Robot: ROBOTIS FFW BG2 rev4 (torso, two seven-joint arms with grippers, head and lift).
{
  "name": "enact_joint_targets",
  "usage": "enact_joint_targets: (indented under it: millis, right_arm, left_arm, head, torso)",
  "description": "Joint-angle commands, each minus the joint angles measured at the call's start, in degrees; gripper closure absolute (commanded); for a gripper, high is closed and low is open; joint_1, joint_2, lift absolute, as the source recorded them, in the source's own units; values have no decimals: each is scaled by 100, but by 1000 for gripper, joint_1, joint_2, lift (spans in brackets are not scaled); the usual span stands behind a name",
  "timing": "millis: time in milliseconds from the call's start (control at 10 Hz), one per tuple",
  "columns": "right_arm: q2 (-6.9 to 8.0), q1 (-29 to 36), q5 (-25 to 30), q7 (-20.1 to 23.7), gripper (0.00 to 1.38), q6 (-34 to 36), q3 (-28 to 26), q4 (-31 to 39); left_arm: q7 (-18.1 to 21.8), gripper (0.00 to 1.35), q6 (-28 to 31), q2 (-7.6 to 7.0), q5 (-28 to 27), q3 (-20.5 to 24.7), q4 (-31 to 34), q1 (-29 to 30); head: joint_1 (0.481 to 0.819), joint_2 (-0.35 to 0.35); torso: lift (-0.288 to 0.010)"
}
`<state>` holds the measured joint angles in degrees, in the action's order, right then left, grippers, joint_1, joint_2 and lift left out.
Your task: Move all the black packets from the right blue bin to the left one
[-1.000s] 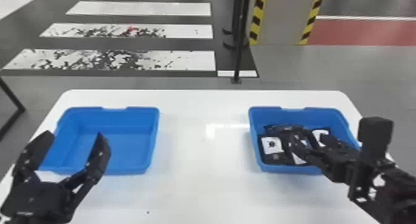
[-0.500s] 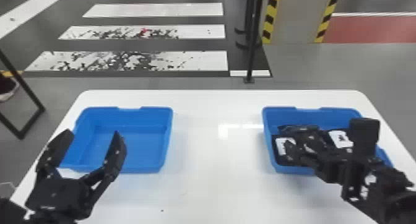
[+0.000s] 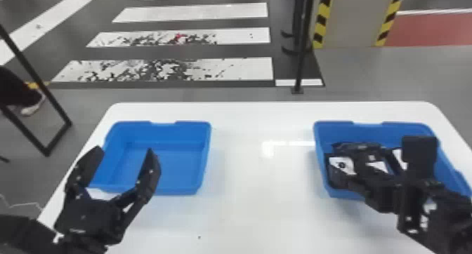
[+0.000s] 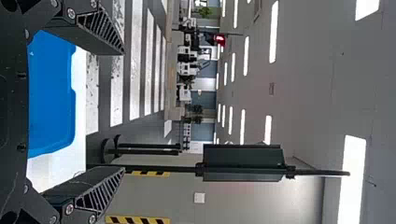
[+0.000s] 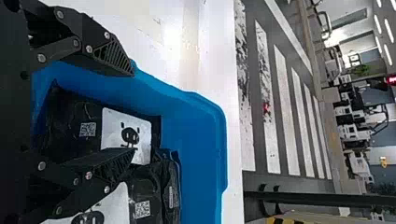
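"Blue plastic, both of those open bins, and they're sitting on a glossy white table (image 3: 260, 214). Where are the packets from where you stand?"

"In the right blue bin (image 5: 201, 140), bunched together. I make out one glossy black packet (image 5: 70, 116) with a white label and a black animal face on it, and another black packet (image 5: 152, 186) right beside it."

"And the robot's right pincer (image 3: 347, 165)?"

"Reaching down into that same bin. It's part open, two black fingers somewhat apart. One is by the bin's side wall, the other overlaps the first packet's label from here. Whether it touches the packet, I can't tell."

"What about the left pincer (image 3: 124, 151)?"

"Open, fingers well apart, up at the near side of the left blue bin (image 3: 205, 158). You can see that bin's blue floor past the fingers."

"So the two bins stand well apart, with white tabletop between them."

"Yes, and past the table there's a thin black post (image 3: 302, 57) standing on the grey floor, with a striped crossing (image 3: 224, 71) painted beside it."
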<state>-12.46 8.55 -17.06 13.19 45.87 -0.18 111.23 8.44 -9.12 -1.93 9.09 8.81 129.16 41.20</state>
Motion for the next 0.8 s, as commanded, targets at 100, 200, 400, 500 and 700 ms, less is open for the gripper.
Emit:
enact_joint_targets:
  millis: [100, 200, 400, 500, 700]
  right_arm:
    - [-2, -40, 3, -106, 501, 320, -5, 92]
    - [-2, -82, 3, -132, 499, 447, -5, 78]
    - [-20, -181, -31, -159, 501, 573, 6, -63]
    - [-29, -223, -31, -176, 501, 672, 6, -119]
    - [-46, -279, -77, -229, 501, 812, 6, -176]
  left_arm:
    - [0, 159, -3, 0, 5, -1, 0, -14]
    - [0, 159, -3, 0, 5, -1, -14, -14]
    - [9, 159, -17, 0, 5, -24, -42, -42]
    - [18, 159, -17, -9, 5, -24, -56, -56]
    - [26, 159, -17, -9, 5, -47, -84, -70]
  head:
    - [695, 95]
    - [695, 95]
    - [695, 90]
    - [695, 88]
    - [695, 83]
  torso:
    - [-140]
    - [-140]
    - [-140]
    - [-140]
    - [-140]
